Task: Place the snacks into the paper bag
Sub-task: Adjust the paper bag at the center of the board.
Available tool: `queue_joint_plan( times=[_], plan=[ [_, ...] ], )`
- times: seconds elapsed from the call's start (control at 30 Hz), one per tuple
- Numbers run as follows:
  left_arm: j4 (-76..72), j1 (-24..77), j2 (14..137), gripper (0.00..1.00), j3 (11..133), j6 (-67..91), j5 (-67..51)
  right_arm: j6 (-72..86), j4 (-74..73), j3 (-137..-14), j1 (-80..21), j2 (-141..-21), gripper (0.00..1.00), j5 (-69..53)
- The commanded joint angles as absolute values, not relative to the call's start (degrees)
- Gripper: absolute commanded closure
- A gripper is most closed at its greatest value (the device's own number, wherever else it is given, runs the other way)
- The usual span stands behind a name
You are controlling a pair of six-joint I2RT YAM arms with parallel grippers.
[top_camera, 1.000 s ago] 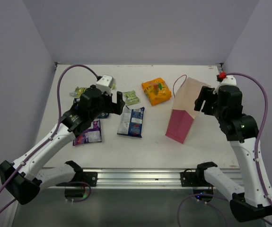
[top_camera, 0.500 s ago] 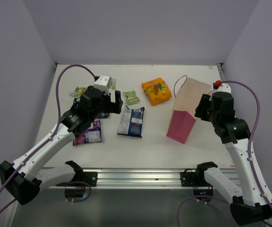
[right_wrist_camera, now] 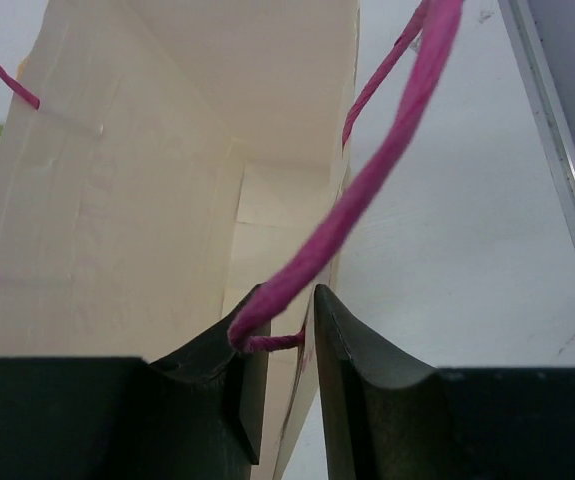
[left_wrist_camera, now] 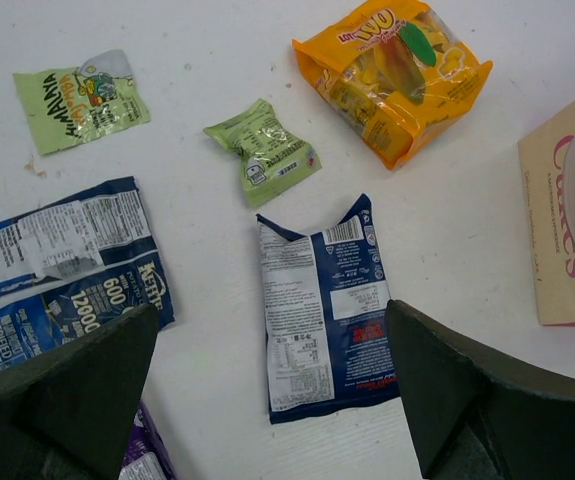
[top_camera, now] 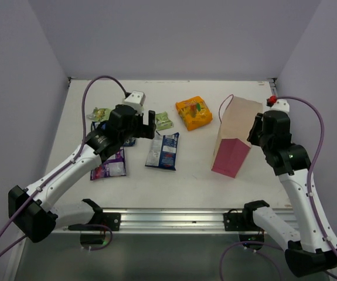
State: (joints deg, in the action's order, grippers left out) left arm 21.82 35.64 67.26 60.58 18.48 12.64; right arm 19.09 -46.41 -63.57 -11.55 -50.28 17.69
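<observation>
The paper bag (top_camera: 234, 130) stands tilted at the right, its pink side panel (top_camera: 231, 157) facing me. My right gripper (top_camera: 254, 131) is shut on its near right wall by the pink cord handle (right_wrist_camera: 372, 185). The right wrist view looks into the bag's bare cream inside (right_wrist_camera: 182, 170), and the gripper (right_wrist_camera: 307, 345) pinches the paper edge. My left gripper (top_camera: 149, 124) is open and empty above a dark blue packet (top_camera: 162, 151). In the left wrist view the gripper (left_wrist_camera: 272, 390) spans this packet (left_wrist_camera: 325, 305). Farther off lie the orange packet (left_wrist_camera: 392, 70) and a green one (left_wrist_camera: 265, 152).
A second dark blue packet (left_wrist_camera: 62, 265) and the purple packet (top_camera: 109, 165) lie left of my left gripper. Another green packet (left_wrist_camera: 82, 100) lies at the far left. White walls close in the table on three sides. A metal rail (top_camera: 174, 219) runs along the near edge.
My right gripper has come down at the bag's rim, and the bag stands more upright. My left gripper has shifted a little right and away over the snacks.
</observation>
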Motion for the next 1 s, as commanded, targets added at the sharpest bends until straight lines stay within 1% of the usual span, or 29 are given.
queue_joint_plan(
  times=[0.0,0.17,0.27,0.37,0.4,0.47,0.67,0.97],
  plan=[
    [18.5,35.2,68.9,0.01,63.3,19.1,11.7,17.8,-45.5,-66.4,-11.4,-51.3,0.72,20.6],
    [15.1,35.2,73.0,0.02,64.5,18.5,9.3,17.7,-44.8,-65.8,-11.4,-52.7,0.76,20.8],
    [14.1,35.2,75.8,0.02,65.8,18.1,7.9,17.8,-44.8,-65.8,-11.4,-53.7,0.81,20.8],
    [12.7,35.2,78.0,0.02,66.5,18.1,7.0,17.3,-45.0,-66.3,-11.5,-53.5,0.9,20.2],
    [12.3,35.2,78.5,0.02,66.5,18.2,6.9,17.1,-45.6,-66.5,-11.4,-53.7,0.95,19.9],
    [11.2,35.2,80.0,0.03,67.0,18.5,6.5,16.4,-47.7,-68.5,-11.5,-54.6,0.99,19.2],
    [10.0,35.2,85.8,0.03,69.7,20.7,4.8,13.8,-51.1,-72.7,-11.4,-54.9,1.0,20.4],
    [6.8,35.2,98.3,0.02,77.9,22.9,2.8,13.2,-48.3,-70.0,-12.0,-53.4,1.0,20.8]
  ],
)
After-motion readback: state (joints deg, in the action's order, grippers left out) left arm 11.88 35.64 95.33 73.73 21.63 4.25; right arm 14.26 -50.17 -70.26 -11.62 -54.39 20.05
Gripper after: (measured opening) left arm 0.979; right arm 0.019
